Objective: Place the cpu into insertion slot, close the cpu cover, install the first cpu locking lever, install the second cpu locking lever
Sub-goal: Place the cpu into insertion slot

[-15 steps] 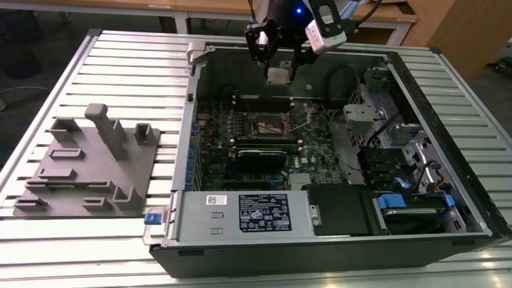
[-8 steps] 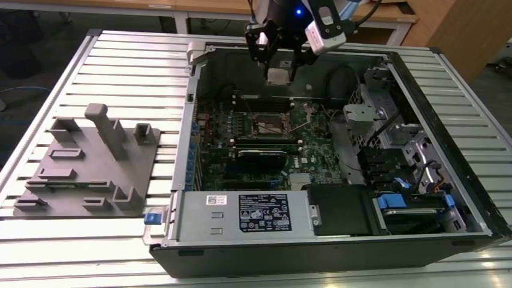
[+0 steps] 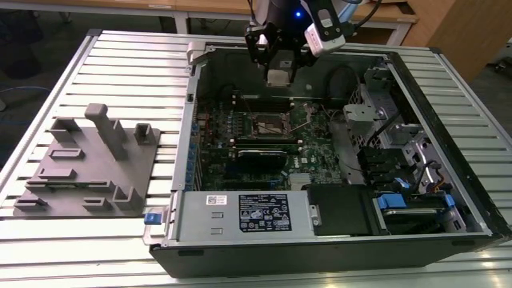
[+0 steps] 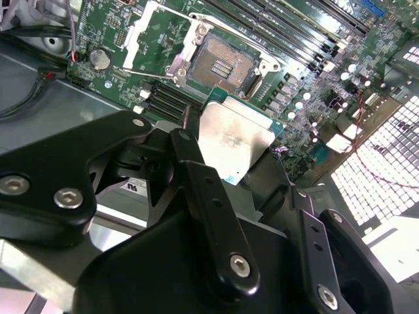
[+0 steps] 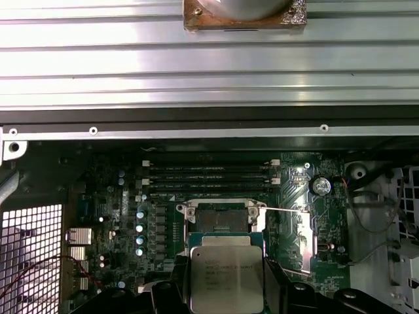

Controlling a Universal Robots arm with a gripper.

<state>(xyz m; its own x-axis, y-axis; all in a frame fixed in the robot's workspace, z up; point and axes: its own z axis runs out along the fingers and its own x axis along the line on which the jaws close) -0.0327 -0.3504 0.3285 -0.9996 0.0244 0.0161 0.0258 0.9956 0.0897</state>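
Progress stands at the very first step: my hand (image 3: 277, 72) is about half open on the cpu (image 5: 227, 278), pinching it by two opposite edges, and the chip hangs in the air inside the open computer case (image 3: 448, 150), clear of the board. The insertion slot (image 5: 219, 219) lies below the hand and a little ahead of the chip, bare and unfilled. The cpu cover (image 4: 139, 33) is swung back off the slot to one side of it, so I judge that seating the chip, closing the cover and both levers are all left to do. One locking lever (image 5: 291, 210) shows as a thin wire rod standing off beside the slot, unlatched as far as I can tell.

The chip is a flat square with a dull, brushed silver-grey lid and a thin green edge under it. The slot is a dark square well with a fine grid of contacts and a bright metal rim. The cover is thin stamped silver sheet with a cut-out centre. My hand's links are matt black with bright screw heads. The desk (image 3: 120, 48) under the case is ribbed aluminium.
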